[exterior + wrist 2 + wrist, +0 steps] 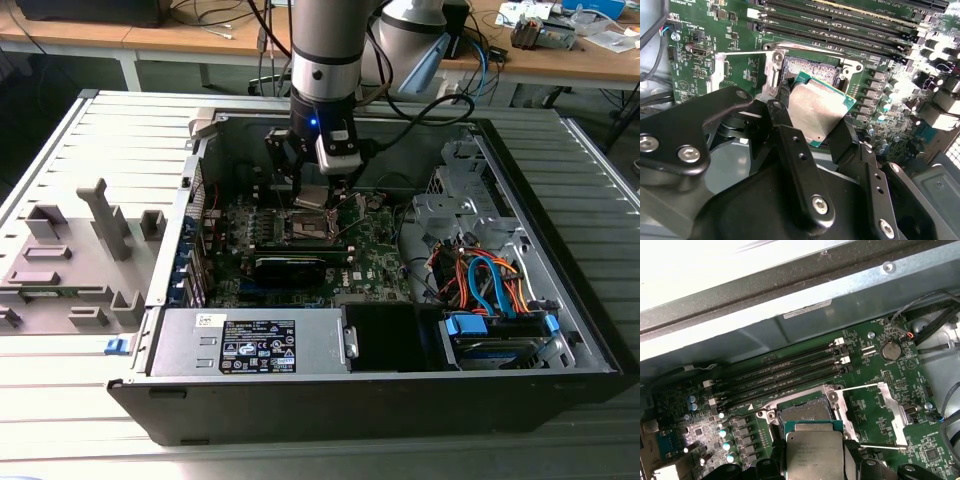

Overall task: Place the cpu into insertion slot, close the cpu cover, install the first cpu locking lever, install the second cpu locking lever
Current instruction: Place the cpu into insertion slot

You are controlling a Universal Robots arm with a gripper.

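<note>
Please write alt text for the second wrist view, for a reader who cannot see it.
A black two-finger gripper holds the cpu, a small flat square chip with a dull silver-grey metal top, tilted above the insertion slot, a square socket with a thin silver border, on a green motherboard. Long black memory slots lie beside the socket.

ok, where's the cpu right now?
In the second wrist view the cpu is gripped in the hand, just over the open insertion slot beside the memory slots, not seated.

Exterior view looks down; wrist views share cpu [813, 452].
</note>
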